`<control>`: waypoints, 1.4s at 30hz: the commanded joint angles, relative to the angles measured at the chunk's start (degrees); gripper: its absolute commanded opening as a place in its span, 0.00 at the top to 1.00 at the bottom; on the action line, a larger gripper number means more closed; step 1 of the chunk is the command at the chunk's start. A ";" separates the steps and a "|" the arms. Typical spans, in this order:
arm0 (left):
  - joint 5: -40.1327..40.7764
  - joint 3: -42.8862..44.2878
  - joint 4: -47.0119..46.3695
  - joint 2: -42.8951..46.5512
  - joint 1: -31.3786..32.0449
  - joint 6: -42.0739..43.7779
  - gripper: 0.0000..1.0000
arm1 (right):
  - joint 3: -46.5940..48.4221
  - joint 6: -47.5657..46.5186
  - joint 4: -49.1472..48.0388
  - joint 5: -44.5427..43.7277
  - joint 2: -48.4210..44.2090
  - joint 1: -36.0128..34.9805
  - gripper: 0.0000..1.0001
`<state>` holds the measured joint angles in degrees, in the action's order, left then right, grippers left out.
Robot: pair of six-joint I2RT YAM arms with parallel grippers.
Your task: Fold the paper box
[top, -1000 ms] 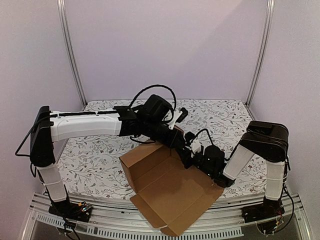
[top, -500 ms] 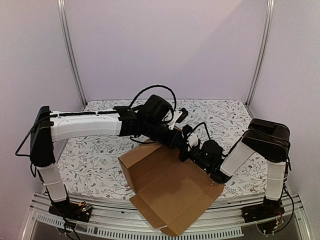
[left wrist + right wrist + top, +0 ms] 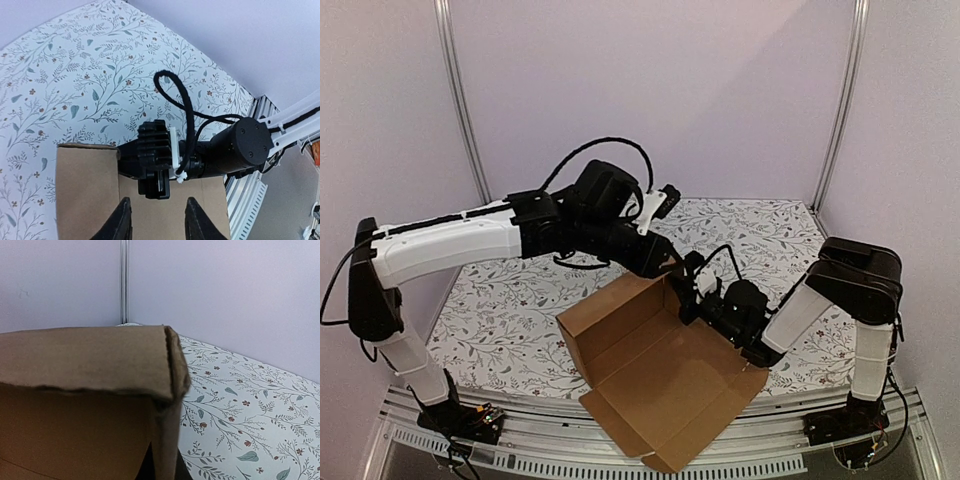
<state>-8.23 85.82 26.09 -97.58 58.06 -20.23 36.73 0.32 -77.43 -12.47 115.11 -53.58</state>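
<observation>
Your brown corrugated cardboard box point(image 3: 660, 380) lies half-folded on the near half of the floral-print table point(image 3: 510, 320), its front flap overhanging. Left gripper point(image 3: 159, 207) hovers over mid-table, fingers spread. Right gripper point(image 3: 154, 179) meets the box's raised corner (clamped? Cardboard hides it, can't tell).

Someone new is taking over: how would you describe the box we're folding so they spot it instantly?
Start from the white table with the leaf-and-flower print. At the middle of its near edge lies the plain brown corrugated cardboard paper box, one flap overhanging the front rail. It is the only brown, unprinted thing there, with walls raised at its far end.
</observation>
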 commanded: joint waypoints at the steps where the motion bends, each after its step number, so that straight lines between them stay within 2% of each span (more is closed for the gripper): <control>1: 7.73 1.55 4.51 7.83 0.48 2.82 0.63 | -2.35 -4.07 -2.84 3.95 -3.96 0.74 1.00; 4: 12.71 -0.22 5.53 12.65 0.47 3.92 0.61 | -2.97 -5.67 1.65 6.84 -7.79 1.86 1.00; 8: 18.63 -3.54 6.64 18.64 -0.02 4.92 0.58 | -1.77 -9.43 13.60 11.54 -15.94 3.45 1.00; 10: 19.97 -5.46 6.72 21.38 -0.65 4.93 0.58 | 0.40 -11.49 23.13 17.46 -20.49 4.84 1.00; 14: 22.09 -10.51 6.12 26.62 -1.40 4.18 0.58 | 6.08 -17.33 42.54 24.02 -30.59 6.83 1.00; 18: 21.94 -16.45 4.48 31.15 -2.11 2.57 0.58 | 19.80 -26.23 71.72 31.41 -34.88 9.07 1.00; 24: 19.67 -25.13 1.69 36.92 -2.25 -0.27 0.60 | 44.29 -43.53 110.89 34.88 -31.08 9.81 1.00; 27: 18.40 -28.11 0.85 39.54 -2.25 -1.62 0.60 | 52.32 -52.56 123.60 34.34 -27.70 9.63 1.00; 32: 15.86 -31.81 0.27 43.21 -2.25 -3.65 0.62 | 60.03 -61.10 135.27 25.08 -20.71 7.28 1.00; 37: 13.99 -35.00 -0.47 45.78 -2.25 -5.29 0.64 | 62.95 -64.87 140.10 15.07 -12.02 3.93 1.00; 42: 13.23 -36.86 -0.58 47.11 -2.16 -5.83 0.65 | 67.97 -65.83 144.17 9.00 -2.12 1.32 1.00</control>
<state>6.46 50.57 26.35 -51.57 56.34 -24.84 100.73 -62.19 57.52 3.90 107.81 -50.48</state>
